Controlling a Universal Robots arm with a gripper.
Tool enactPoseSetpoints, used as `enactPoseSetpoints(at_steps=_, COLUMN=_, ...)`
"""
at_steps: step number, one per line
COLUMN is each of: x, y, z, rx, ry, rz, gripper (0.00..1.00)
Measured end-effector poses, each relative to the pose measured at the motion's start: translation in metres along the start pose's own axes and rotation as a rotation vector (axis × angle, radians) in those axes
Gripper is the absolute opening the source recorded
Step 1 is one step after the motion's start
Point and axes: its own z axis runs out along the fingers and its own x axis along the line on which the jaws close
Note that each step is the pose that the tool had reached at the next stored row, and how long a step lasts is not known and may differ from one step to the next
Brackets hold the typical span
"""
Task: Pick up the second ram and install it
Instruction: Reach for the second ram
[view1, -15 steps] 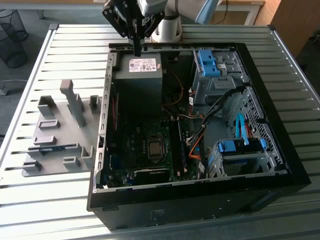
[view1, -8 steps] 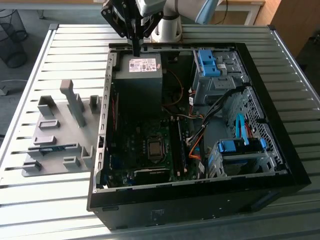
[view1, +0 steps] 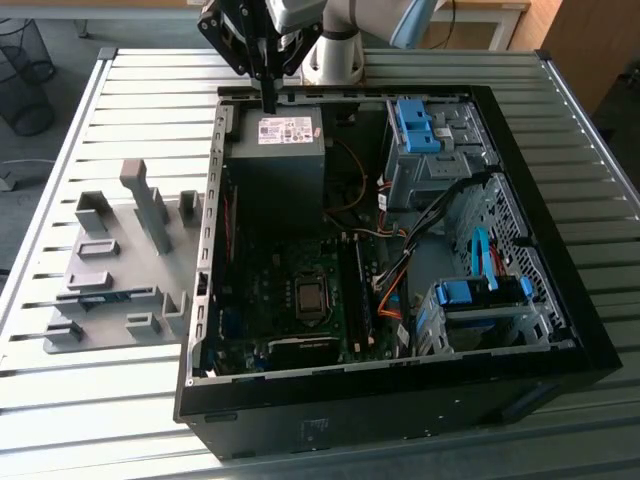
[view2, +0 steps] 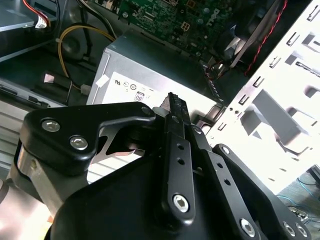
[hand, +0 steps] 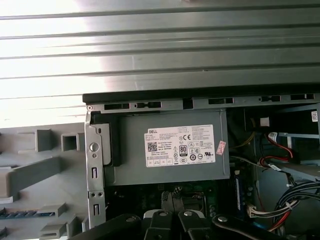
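The second ram is a narrow blue-green stick lying in a slot of the grey holder block on the table, at the exterior view's left of the open computer case. In the first wrist view the ram shows in the same holder. My gripper hangs above the case's far edge, over the grey power supply, well away from the ram. Its black fingers are pressed together, shut on nothing. In the first wrist view the gripper points at the power supply.
The motherboard with its memory slots lies on the case floor. Drive bays with light-blue latches fill the exterior view's right side, among orange and black cables. The case stands on a slatted metal table.
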Motion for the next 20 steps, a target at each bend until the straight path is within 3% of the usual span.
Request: enactPoseSetpoints(at_steps=20, x=0.0064, y=-0.0005, z=0.0004, rx=0.0000, ry=0.0000, rz=0.000, gripper=0.10)
